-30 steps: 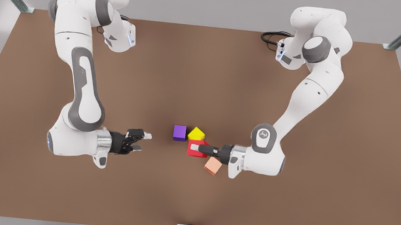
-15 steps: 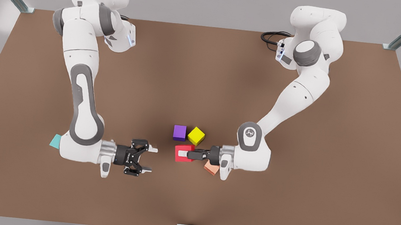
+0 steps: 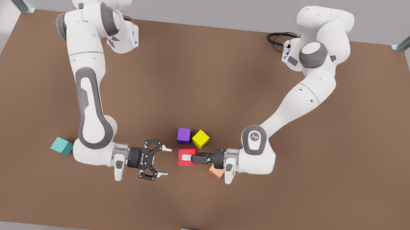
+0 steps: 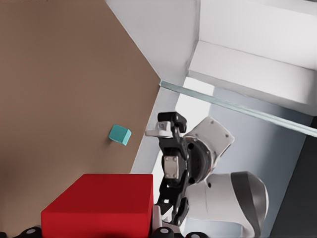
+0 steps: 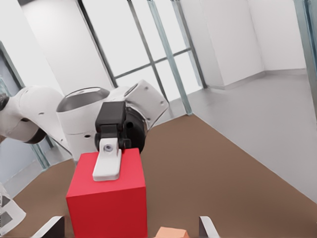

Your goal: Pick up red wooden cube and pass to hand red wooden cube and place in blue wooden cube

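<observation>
The red wooden cube (image 3: 183,162) sits just left of the table's middle in the front view, with my left gripper (image 3: 187,157) shut on it, reaching in from the front view's right. It looms close in the left wrist view (image 4: 99,206). My right gripper (image 3: 165,161) faces the cube from the front view's left, open, a small gap away. In the right wrist view the cube (image 5: 106,203) stands ahead with one of the left gripper's fingers (image 5: 108,163) across it. The blue wooden cube (image 3: 61,146) (image 4: 120,134), teal, lies on the table behind the right arm's wrist.
A purple cube (image 3: 183,135) and a yellow cube (image 3: 200,139) lie just behind the red one. A peach cube (image 3: 216,172) (image 5: 171,232) lies partly under the left wrist. The brown table (image 3: 293,217) spreads wide around them.
The left gripper carried the red cube toward the front view's left, then held still. The right arm swung toward it, turning and opening its gripper, and uncovered the teal cube.
</observation>
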